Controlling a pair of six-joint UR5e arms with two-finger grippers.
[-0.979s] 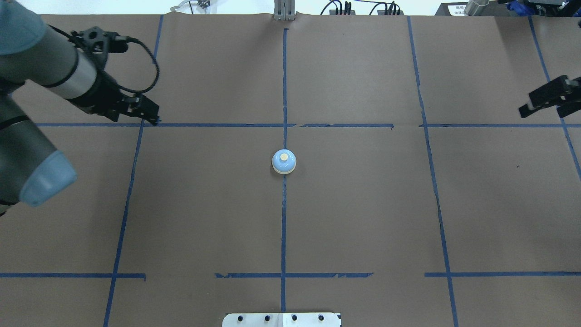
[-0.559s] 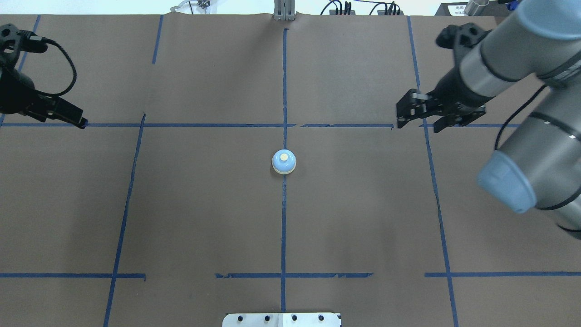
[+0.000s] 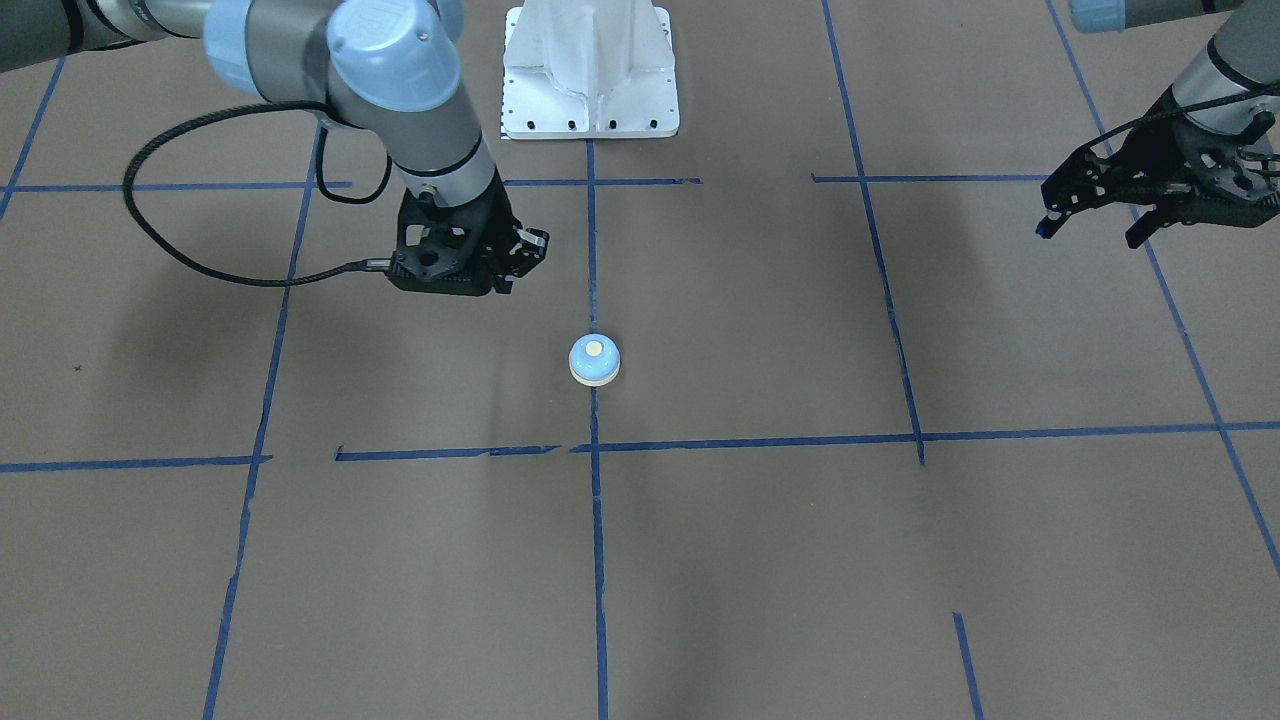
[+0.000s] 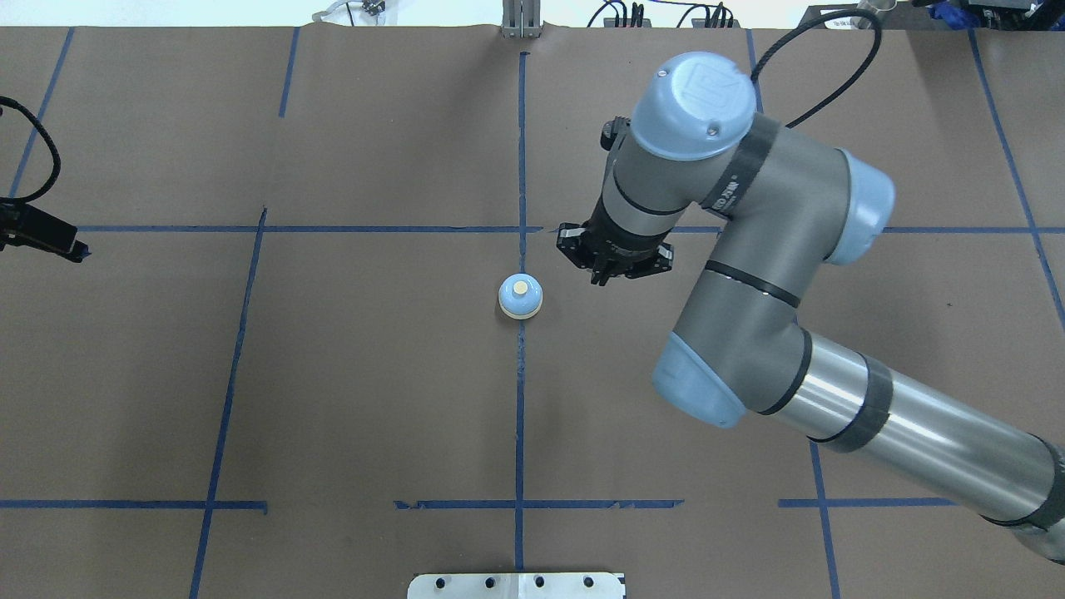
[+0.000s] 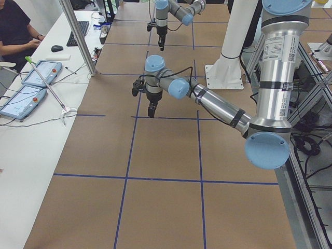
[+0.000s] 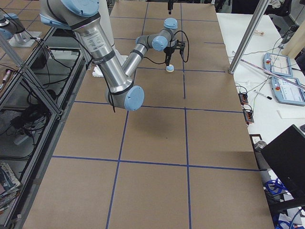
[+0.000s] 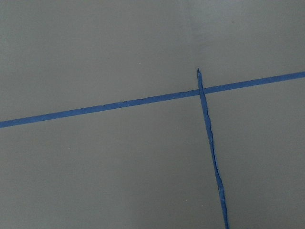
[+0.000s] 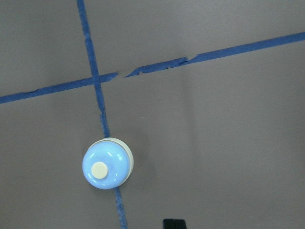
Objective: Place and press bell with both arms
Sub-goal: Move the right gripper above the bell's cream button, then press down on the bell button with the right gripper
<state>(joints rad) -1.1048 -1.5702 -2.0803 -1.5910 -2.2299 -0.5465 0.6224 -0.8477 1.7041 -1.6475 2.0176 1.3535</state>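
The bell [image 4: 521,297] sits placed at the middle of the counter [image 4: 374,399], seemingly unpressed; the right tool [image 4: 601,279] hovers just beside it; the left tool [image 4: 71,246] hangs near the left edge; I cannot tell whether either is spread.

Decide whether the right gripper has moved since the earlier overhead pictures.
Yes. The right gripper has swung left from the view's right edge, now just right of the central tape line, near the bell.

Right arm [image 4: 782,249] reaches inward, elbow bent, wrist vertical. Right gripper [image 4: 599,277] points straight down, fingers together. Left arm [image 3: 1222,60] sits far out to its own side. Left gripper [image 3: 1090,228] is angled downward, fingers spread.
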